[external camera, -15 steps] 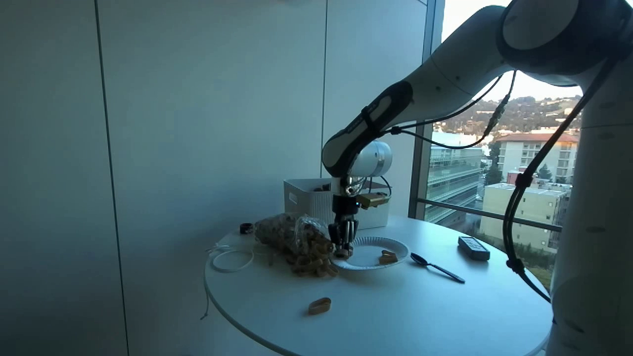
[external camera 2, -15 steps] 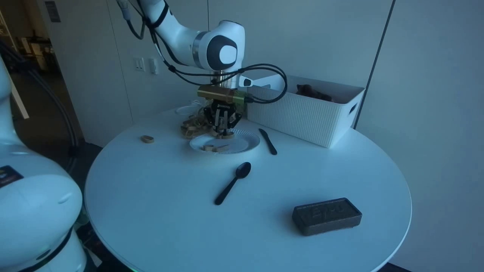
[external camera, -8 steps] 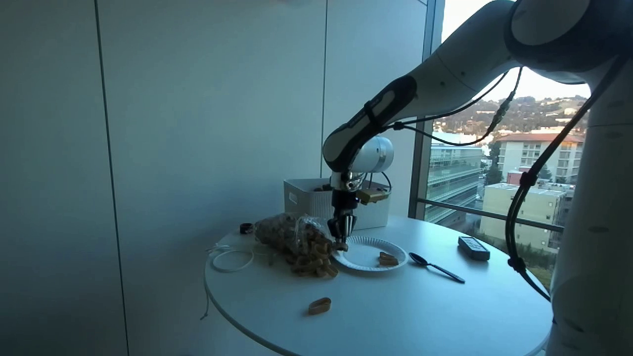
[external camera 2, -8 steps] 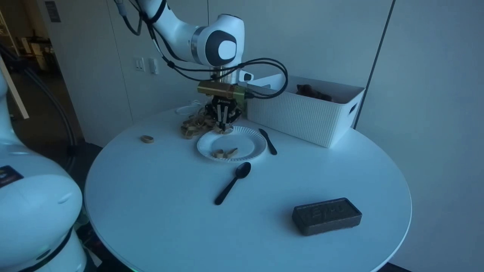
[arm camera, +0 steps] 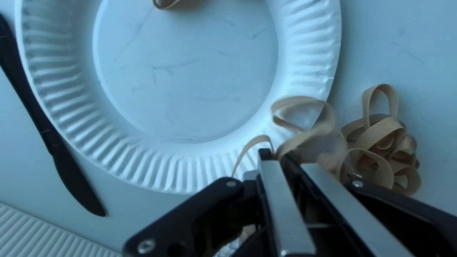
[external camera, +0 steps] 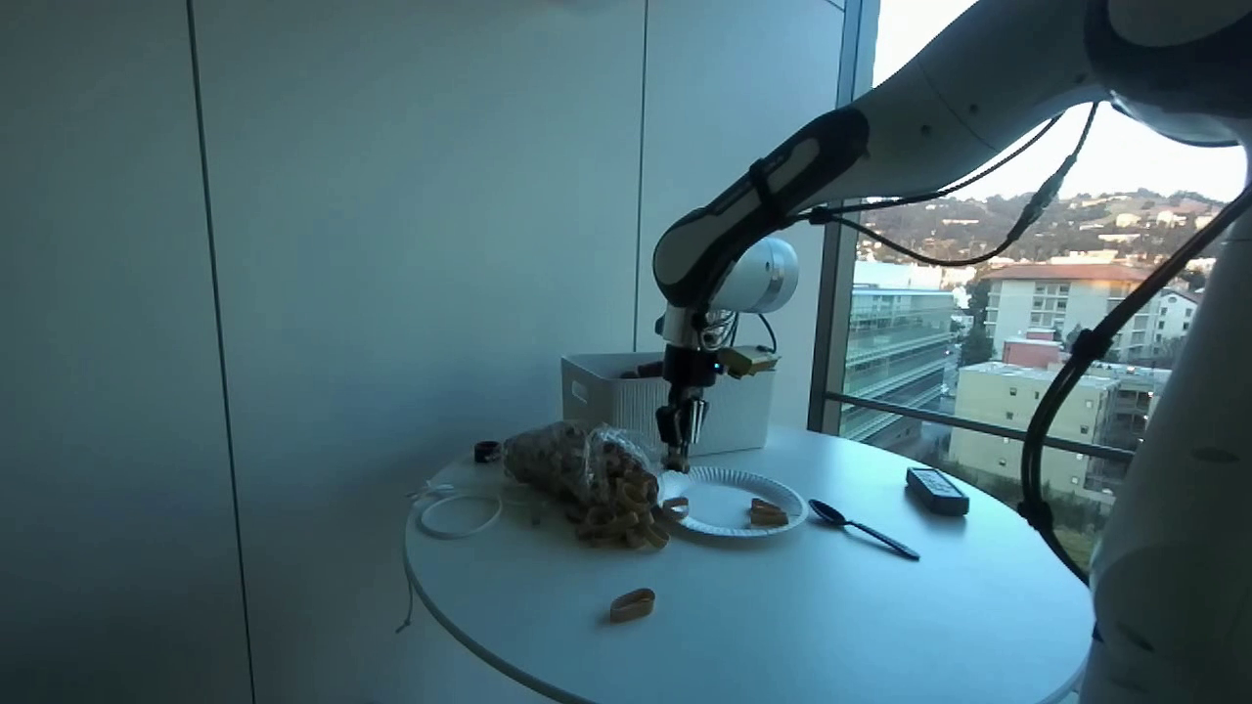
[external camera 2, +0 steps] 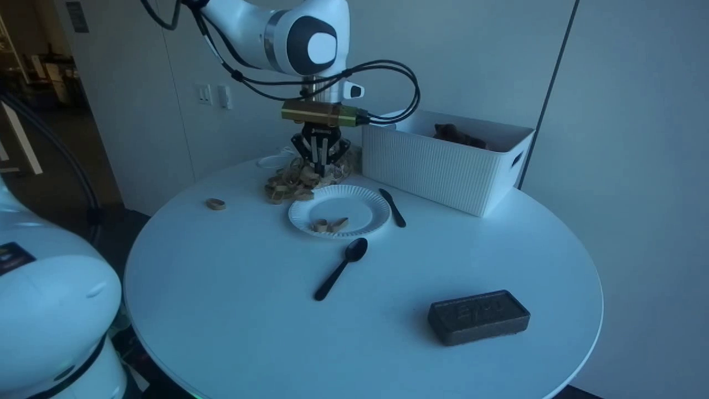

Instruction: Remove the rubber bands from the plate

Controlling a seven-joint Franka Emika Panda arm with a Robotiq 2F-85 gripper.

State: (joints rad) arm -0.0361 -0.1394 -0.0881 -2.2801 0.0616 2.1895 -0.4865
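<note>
The white plate (external camera: 719, 523) rests on the table, and two tan rubber bands (external camera 2: 330, 225) lie near its rim in both exterior views. In the wrist view my gripper (arm camera: 276, 157) is shut on a rubber band (arm camera: 301, 138), whose loops stick out on both sides of the fingertips and look blurred. The gripper (external camera: 677, 463) stands above the table beyond the plate's rim, beside the heap of loose bands (external camera: 616, 510). Another band (external camera: 675, 506) lies at the plate's edge next to that heap; whether it touches the rim I cannot tell.
A clear bag of brown bands (external camera: 558, 458) adjoins the heap. The white box (external camera 2: 432, 166) stands behind. Around the plate lie a black knife (external camera 2: 392, 208), a black spoon (external camera 2: 346, 266), a dark block (external camera 2: 479, 317) and a lone band (external camera: 632, 605).
My gripper has risen, closing further. The plate has shifted slightly toward the spoon. A band now shows at the plate's edge beneath the gripper.
</note>
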